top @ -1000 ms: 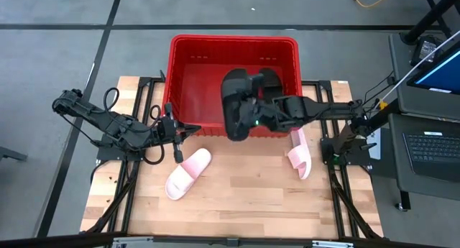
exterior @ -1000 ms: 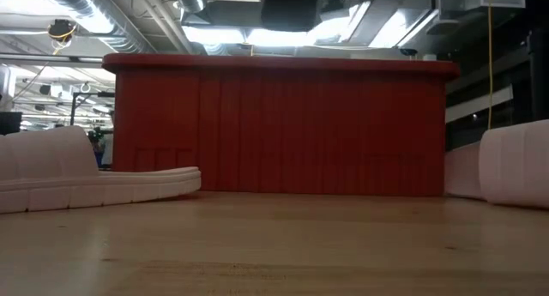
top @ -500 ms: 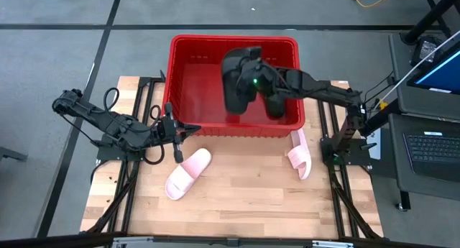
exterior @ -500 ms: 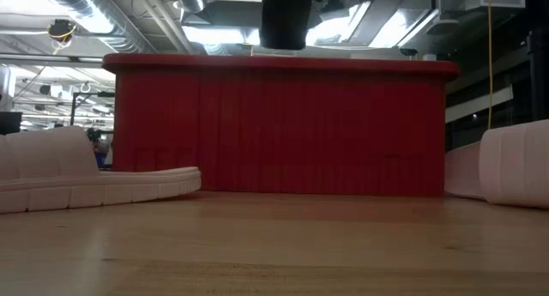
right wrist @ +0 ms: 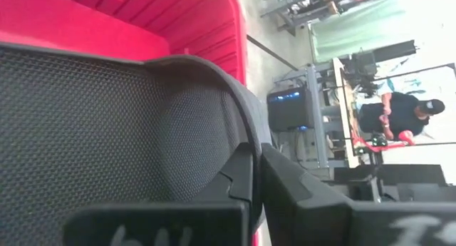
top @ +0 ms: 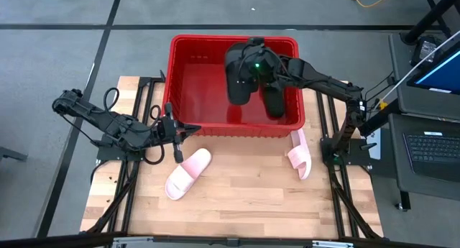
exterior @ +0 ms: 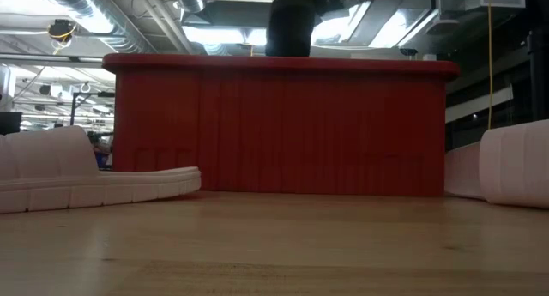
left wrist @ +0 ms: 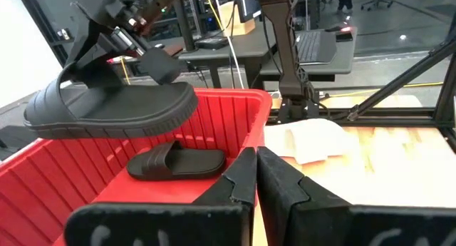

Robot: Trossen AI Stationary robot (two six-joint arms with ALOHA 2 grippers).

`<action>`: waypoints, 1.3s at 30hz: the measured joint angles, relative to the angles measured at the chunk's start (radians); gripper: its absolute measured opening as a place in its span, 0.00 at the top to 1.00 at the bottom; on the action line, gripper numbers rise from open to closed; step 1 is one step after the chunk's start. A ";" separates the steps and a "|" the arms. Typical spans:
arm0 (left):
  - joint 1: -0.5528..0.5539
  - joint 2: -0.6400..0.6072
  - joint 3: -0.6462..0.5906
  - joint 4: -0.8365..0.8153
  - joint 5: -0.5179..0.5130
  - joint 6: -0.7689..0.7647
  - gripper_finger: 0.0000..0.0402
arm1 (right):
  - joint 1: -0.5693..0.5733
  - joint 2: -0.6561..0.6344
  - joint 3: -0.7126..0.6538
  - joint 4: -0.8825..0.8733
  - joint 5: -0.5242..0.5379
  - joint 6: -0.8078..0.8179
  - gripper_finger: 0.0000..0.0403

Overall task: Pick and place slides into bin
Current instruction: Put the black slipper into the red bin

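Note:
The red bin [top: 188,75] stands at the table's far edge. One black slide [top: 272,98] lies sole down on its floor, at the right. My right gripper [right wrist: 254,173] is shut on the second black slide [top: 239,79], held above the bin's middle; it also shows in the left wrist view [left wrist: 114,107] and over the rim in the low view [exterior: 289,30]. Two pale pink slides lie on the table: one [top: 188,173] near the left, one [top: 300,153] by the bin's near right corner. My left gripper [top: 176,134] is shut and empty before the bin's near wall. My right gripper pinches the black slide's wide strap at its edge [right wrist: 235,142] between its two fingers; the strap's mesh lining [right wrist: 100,132] faces the wrist camera. The fingers [left wrist: 158,63] come down at a slant from the table's right. The slide hangs about level, sole down, clear of the bin.
The bin's left half [top: 198,97] is bare floor. A desk with a laptop [top: 430,147] stands right of the table. Bare wood [top: 244,198] lies between and in front of the pink slides.
My right gripper has carried the black slide toward the table's far edge, from above the bin's near wall to above the bin's middle. The slide has stayed clear of the bin. My left arm has kept still.

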 joint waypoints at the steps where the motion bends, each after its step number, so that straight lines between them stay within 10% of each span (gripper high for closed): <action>1: 0.000 0.000 0.000 0.000 0.000 0.000 0.98 | -0.002 0.000 0.000 0.000 -0.002 0.000 0.96; 15: 0.092 -0.003 0.000 0.019 -0.007 0.094 0.99 | -0.064 0.000 -0.001 0.047 -0.074 0.007 0.96; 31: 0.463 -0.016 0.000 0.045 0.487 0.246 0.99 | -0.107 0.002 -0.018 0.013 -0.146 0.117 0.96; 39: 0.596 -0.016 0.000 0.064 0.529 0.276 0.99 | -0.159 0.002 -0.018 0.030 -0.235 0.117 0.96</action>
